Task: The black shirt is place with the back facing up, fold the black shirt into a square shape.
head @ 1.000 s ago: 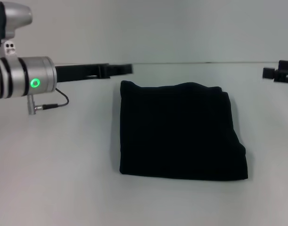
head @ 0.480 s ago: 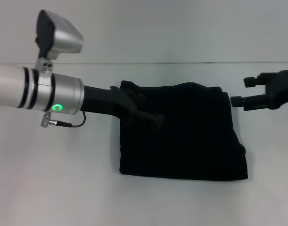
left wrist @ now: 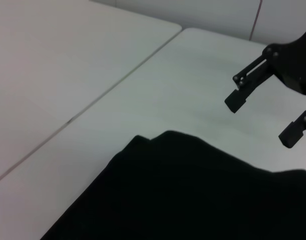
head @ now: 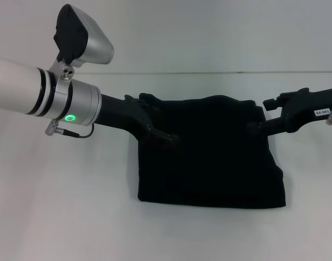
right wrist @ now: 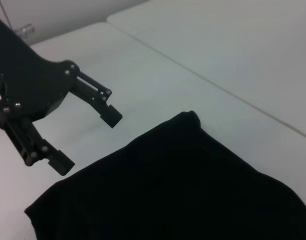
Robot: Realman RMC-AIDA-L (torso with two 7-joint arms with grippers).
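The black shirt (head: 209, 157) lies folded in a rough square on the white table (head: 68, 206), with no lettering showing. My left gripper (head: 167, 137) hovers over the shirt's far left corner. The right wrist view shows it (right wrist: 86, 140) open and empty, just off the cloth (right wrist: 183, 185). My right gripper (head: 258, 126) is at the shirt's far right edge. The left wrist view shows it (left wrist: 263, 119) open and empty, beyond the cloth (left wrist: 183, 200).
A seam (left wrist: 107, 90) between two table tops runs past the shirt's far side and also shows in the right wrist view (right wrist: 218, 85). Bare table surrounds the shirt in front and to the left.
Both arms have swung in from the table's sides to the shirt's far corners. The shirt has not moved.
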